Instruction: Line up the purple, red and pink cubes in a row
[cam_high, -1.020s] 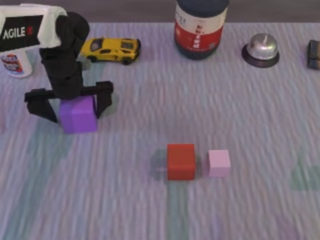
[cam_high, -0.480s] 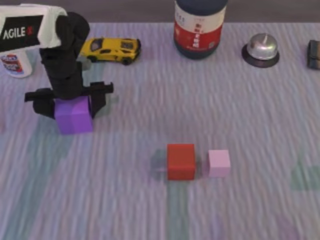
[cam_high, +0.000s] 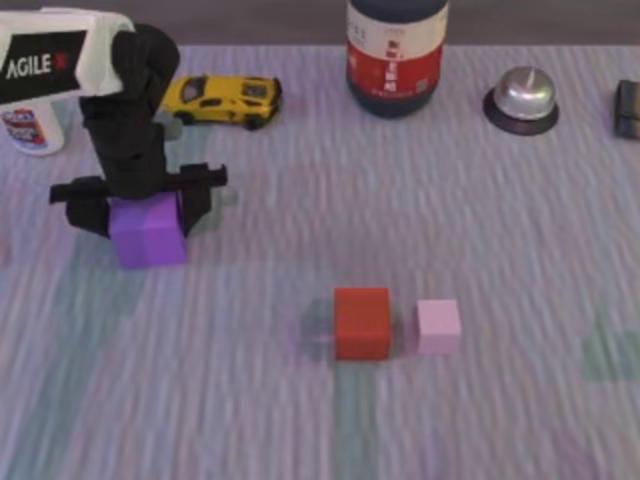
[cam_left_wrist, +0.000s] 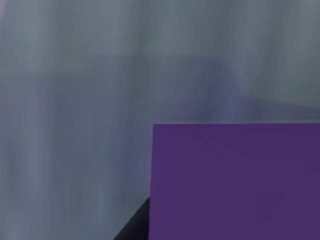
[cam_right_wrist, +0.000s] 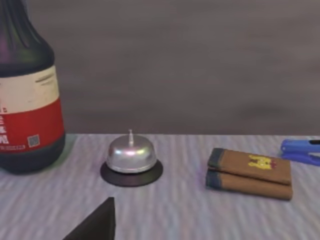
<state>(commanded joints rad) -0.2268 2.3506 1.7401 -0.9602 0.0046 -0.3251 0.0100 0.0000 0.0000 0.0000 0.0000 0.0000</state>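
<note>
Pinching the matte purple cube, your left gripper sits left of the red cube and pink cube. Your right wrist view shows a brown wallet; its gripper's state can't be told.

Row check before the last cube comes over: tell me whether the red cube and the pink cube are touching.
Apart. In the top view a strip of bare table shows between the red cube and the pink cube, which sit side by side.

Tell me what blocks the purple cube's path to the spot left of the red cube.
Nothing visible does. The left claw grips the purple cube; the table between it and the red cube lies bare.
</note>
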